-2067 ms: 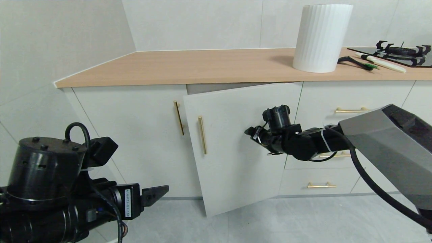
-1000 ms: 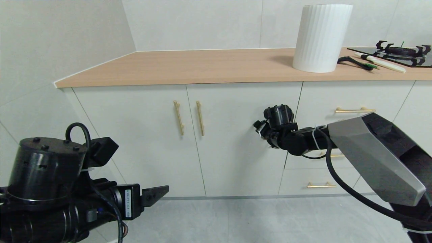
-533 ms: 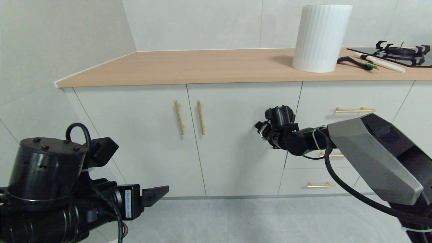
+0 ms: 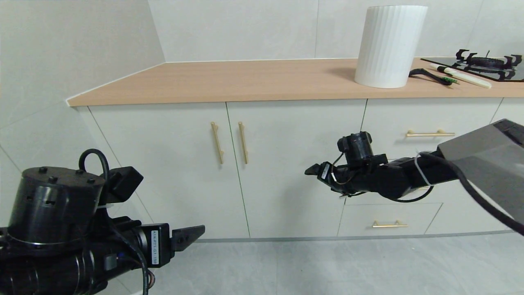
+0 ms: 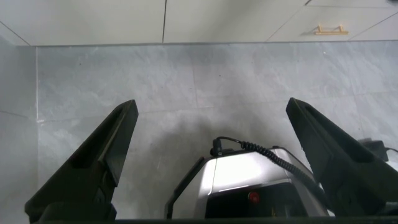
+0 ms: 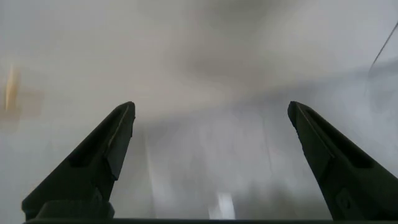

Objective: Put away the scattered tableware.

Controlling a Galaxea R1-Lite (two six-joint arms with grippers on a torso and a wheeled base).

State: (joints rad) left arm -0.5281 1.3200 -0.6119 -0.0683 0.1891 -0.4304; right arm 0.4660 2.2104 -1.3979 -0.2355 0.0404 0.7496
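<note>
A long wooden countertop (image 4: 245, 80) runs above pale cabinet doors (image 4: 286, 164), both shut, their brass handles (image 4: 243, 142) side by side at the seam. On the counter towards the right stands a tall white ribbed container (image 4: 389, 45), upright, with a black gas hob (image 4: 489, 63) beyond it at the far right. The right gripper (image 4: 314, 169) hangs in front of the right-hand door, apart from it, fingers spread wide with nothing between them (the wrist view (image 6: 210, 107) has only blurred pale cabinet face and grey floor in the gap). The left gripper (image 4: 191, 234) sits low on the left over the grey floor (image 5: 186, 74), also wide open and empty (image 5: 211, 107). The scattered tableware lies on the counter between container and hob: a black-handled utensil (image 4: 425, 74), a cream-coloured utensil (image 4: 466, 78) and a green-tipped piece (image 4: 450, 80), too small to identify.
</note>
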